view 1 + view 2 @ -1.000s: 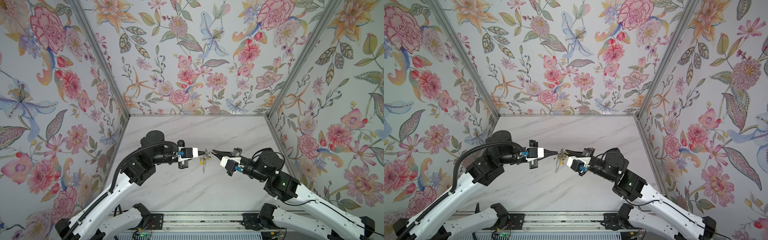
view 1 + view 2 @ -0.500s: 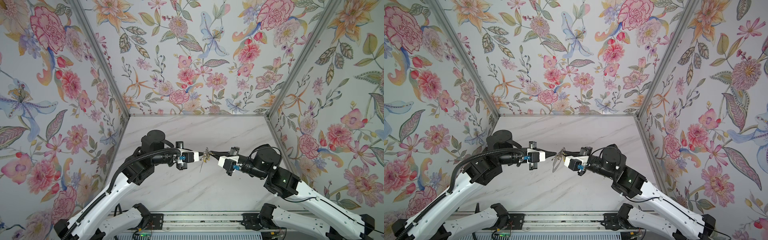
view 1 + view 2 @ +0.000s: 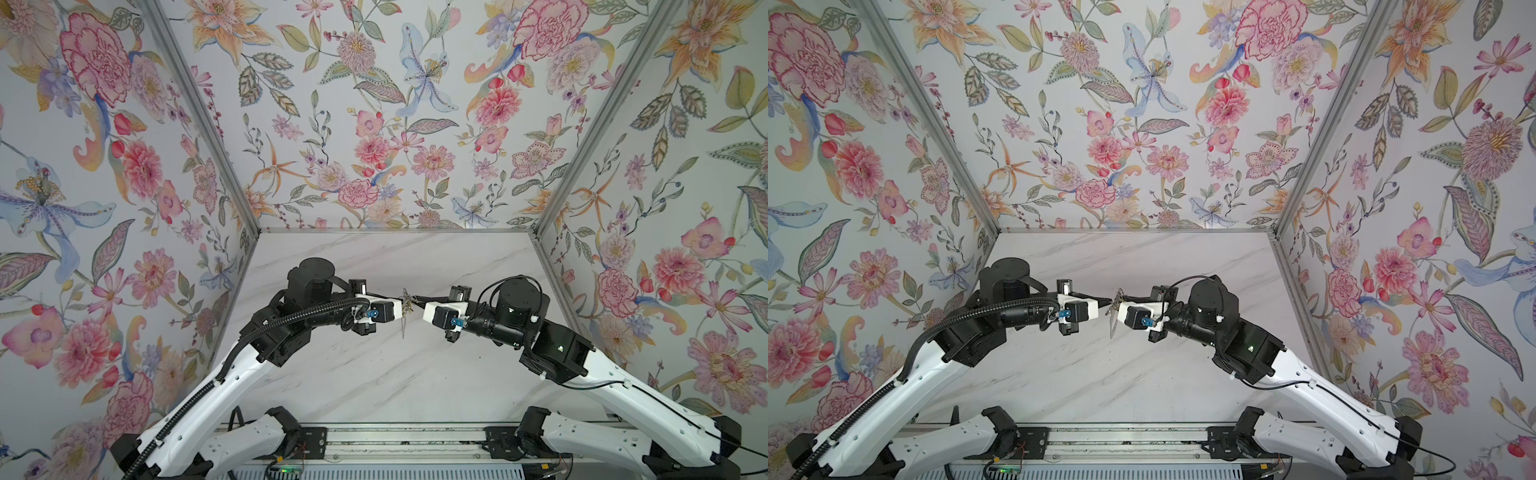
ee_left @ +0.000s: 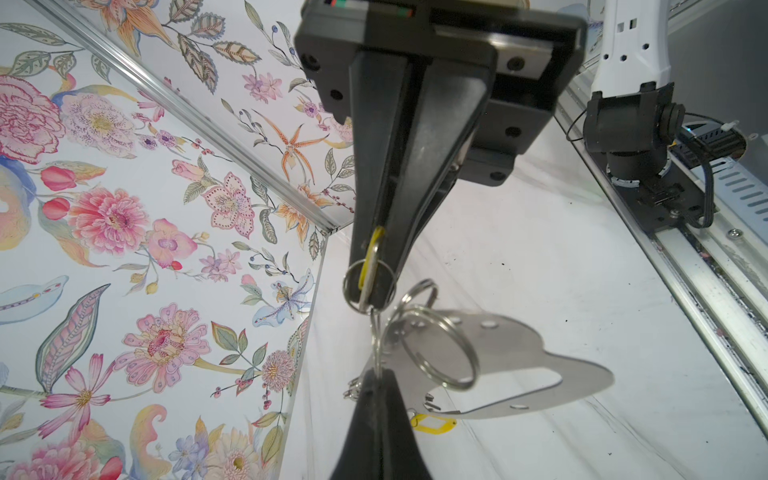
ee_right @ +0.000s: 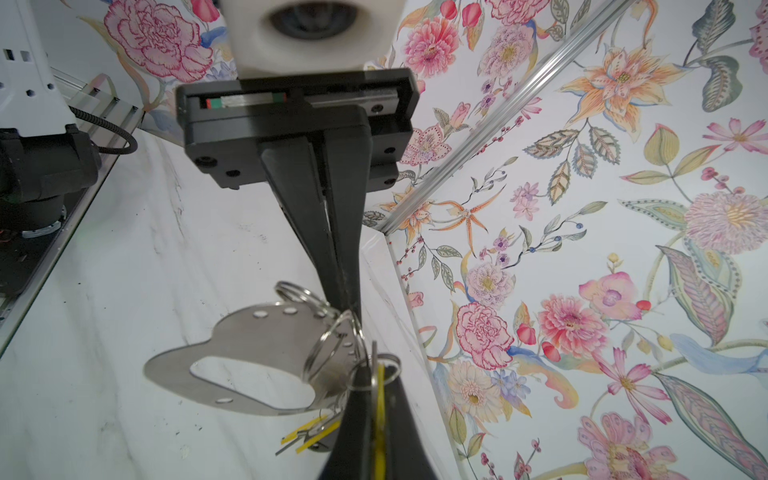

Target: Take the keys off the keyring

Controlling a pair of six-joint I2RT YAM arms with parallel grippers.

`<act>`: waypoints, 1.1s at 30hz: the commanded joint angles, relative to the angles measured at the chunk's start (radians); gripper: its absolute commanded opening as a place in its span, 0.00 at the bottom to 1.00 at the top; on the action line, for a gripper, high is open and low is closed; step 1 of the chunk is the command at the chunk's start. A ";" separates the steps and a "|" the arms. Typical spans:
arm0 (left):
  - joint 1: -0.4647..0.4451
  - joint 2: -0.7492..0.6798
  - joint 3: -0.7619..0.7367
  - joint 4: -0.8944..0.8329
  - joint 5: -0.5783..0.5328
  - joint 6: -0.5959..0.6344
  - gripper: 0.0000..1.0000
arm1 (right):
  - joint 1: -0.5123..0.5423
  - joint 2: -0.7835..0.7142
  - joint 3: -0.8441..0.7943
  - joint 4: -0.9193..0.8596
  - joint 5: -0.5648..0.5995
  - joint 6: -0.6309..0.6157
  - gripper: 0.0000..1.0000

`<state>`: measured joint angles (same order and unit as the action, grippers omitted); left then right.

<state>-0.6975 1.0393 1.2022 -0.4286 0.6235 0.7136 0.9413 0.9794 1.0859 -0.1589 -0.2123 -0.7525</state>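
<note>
Right claw: clamped yellow plastic oval tag [image 4: 365, 272].
Left claw: pinched thin silver split ring [image 4: 376, 340].
Flat grey-silver metal keyring [image 4: 519, 345]: looked stiff, slick; grip its rim.

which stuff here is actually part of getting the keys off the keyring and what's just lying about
Part of the job:
keyring, a flat metal plate
split rings on it
yellow-tagged keys
left claw, shut on a ring
right claw, shut on a tagged key

Just there:
marble table, nothing loose on it
floral walls
base rail
</note>
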 commanded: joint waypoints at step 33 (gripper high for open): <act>-0.017 0.003 0.071 0.028 -0.152 -0.075 0.00 | 0.027 0.140 0.194 -0.232 0.052 -0.013 0.00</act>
<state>-0.7265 1.0752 1.2774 -0.5297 0.4339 0.6861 0.9607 1.1324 1.2942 -0.3790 -0.1184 -0.7887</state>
